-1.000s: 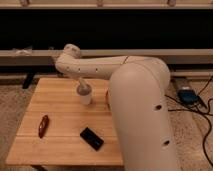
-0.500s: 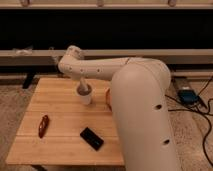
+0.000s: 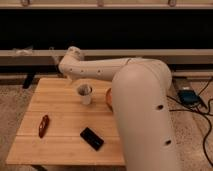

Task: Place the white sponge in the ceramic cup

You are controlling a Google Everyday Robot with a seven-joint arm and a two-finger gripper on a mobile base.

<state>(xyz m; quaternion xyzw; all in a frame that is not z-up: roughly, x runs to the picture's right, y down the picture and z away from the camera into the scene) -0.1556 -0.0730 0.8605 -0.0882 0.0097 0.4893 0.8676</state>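
The ceramic cup [image 3: 85, 94] stands upright on the wooden table [image 3: 60, 107], near the middle of its far half. It is white with a dark inside. My gripper [image 3: 78, 81] hangs from the white arm just above and behind the cup's rim, at its left. The white sponge does not show anywhere on the table; it is hidden or out of view.
A black flat slab [image 3: 92, 138] lies near the table's front edge. A reddish-brown object [image 3: 43, 125] lies at the front left. An orange dish [image 3: 107, 98] sits right of the cup, half hidden by my bulky arm [image 3: 142, 110]. Cables and a blue box [image 3: 189, 96] lie on the floor at the right.
The arm's wrist has stayed in place above the cup. The cup and the other objects have not moved.
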